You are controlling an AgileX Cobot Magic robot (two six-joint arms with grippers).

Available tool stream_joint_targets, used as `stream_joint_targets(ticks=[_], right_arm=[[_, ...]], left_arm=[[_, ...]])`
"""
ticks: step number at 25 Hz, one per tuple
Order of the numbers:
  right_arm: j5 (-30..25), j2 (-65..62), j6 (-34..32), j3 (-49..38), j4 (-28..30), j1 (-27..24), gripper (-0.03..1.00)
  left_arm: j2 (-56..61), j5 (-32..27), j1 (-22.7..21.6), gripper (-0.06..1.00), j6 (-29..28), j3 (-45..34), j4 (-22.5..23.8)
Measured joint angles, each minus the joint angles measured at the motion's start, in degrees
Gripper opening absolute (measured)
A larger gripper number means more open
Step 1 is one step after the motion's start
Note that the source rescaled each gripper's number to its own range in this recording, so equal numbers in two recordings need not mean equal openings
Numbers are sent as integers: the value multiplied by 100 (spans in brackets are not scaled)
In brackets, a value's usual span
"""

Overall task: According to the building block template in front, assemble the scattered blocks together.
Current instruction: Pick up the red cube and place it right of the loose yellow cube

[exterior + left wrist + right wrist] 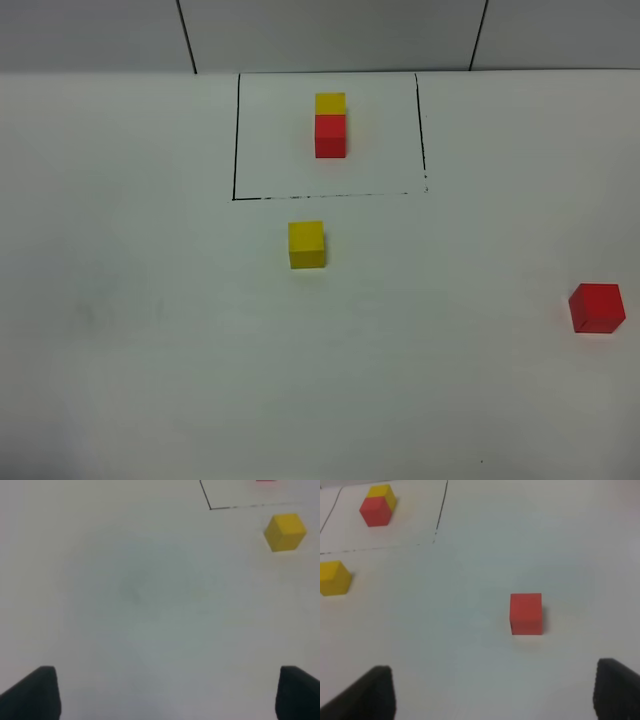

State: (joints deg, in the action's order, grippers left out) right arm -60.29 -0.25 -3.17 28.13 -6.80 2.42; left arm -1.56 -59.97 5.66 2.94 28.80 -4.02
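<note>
Red cube (597,307) sits outside frame (236,140) enclosing yellow-red template (330,125)

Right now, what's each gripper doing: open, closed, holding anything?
Left gripper: open, holding nothing.
Right gripper: open, holding nothing; the loose red cube lies on the table ahead of it.

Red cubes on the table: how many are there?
2. The framed red cube sits inside the black rectangle, touching the framed yellow cube; the loose red cube lies alone at the far right. None appears hidden.
</note>
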Motion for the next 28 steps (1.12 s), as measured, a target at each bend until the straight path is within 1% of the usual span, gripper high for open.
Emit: stream_joint_targets(ticks=[11,16,19,21,23,26,28], right_arm=[[0,0,0,0,0,0,75],[0,0,-164,0,-50,0,75],[39,70,-250,8,-375,0,74],[98,475,-167,19,-841,0,73],[148,1128,109,25,-1205,0,72],[430,2438,546,67,-1374,0,72],[768,3481,807,207,-1374,0,72]], left_arm=[[163,-13,0,65,-124,-6,-6],[176,-13,0,64,-129,-11,-6],[180,-20,0,64,-129,-11,-6],[180,-25,0,64,-129,-11,-6],[180,-22,0,63,-129,-11,-6],[180,-26,0,63,-129,-11,-6],[180,-26,0,63,-129,-11,-6]])
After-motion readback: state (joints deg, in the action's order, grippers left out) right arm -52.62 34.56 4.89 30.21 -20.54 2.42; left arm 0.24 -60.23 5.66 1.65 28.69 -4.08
